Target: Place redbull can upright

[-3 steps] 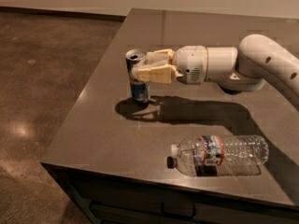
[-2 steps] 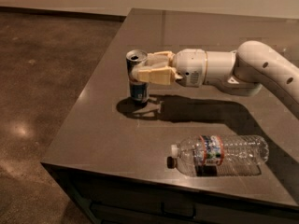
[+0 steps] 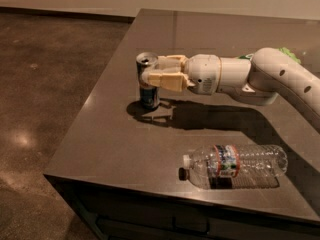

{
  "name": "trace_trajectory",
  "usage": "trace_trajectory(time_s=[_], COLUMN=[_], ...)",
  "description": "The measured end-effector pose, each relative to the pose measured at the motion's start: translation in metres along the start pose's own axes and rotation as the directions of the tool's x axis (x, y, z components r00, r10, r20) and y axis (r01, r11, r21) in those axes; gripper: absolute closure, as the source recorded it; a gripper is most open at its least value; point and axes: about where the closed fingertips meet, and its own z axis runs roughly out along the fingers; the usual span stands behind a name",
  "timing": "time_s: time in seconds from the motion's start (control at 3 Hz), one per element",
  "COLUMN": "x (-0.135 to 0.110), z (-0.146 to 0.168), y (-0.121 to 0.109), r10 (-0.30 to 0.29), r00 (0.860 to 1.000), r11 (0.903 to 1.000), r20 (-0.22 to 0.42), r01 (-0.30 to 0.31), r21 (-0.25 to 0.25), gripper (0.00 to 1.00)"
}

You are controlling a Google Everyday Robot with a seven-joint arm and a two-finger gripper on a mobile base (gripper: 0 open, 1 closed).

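**A:** Where is the redbull can (image 3: 149, 95) right now?

**B:** It's standing upright toward the left side of the table (image 3: 112, 151), and as far as I can judge its base is down on the dark top. My gripper (image 3: 148, 72) reaches in from the right and is open around the can's upper half. One finger is on the far side and one on the near side, with the silver rim showing just above them.

**A:** How will it handle?

**B:** The wall is thin metal, so it's stiff up to a point, but I'd guess it dents under a hard squeeze. It's also smooth and shiny, so probably slippery. (I can't tell whether it's full or empty, so its weight is a guess, though a can this slim should be light either way.)

**A:** Where's the best place to hold it?

**B:** Across the round body, with moderate pressure. A grip lower down would disturb it less on release. It's tall with a narrow base, so I judge a small nudge could topple it, and I'd part the fingers evenly and back straight out. The water bottle (image 3: 235, 165) lies on its side well apart from the can, nearer the front edge and out of my way.
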Motion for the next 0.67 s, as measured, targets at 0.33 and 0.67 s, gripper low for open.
trace_trajectory(time_s=[0.33, 0.67], x=[-0.0006, -0.0007], z=[0.0023, 0.0024], y=[0.0011, 0.0011], r10=[-0.001, -0.001], r00=[1.000, 1.000], r11=[1.0000, 1.0000], r20=[0.000, 0.000], r01=[0.001, 0.001], r21=[-0.004, -0.005], gripper=[0.00, 0.00])
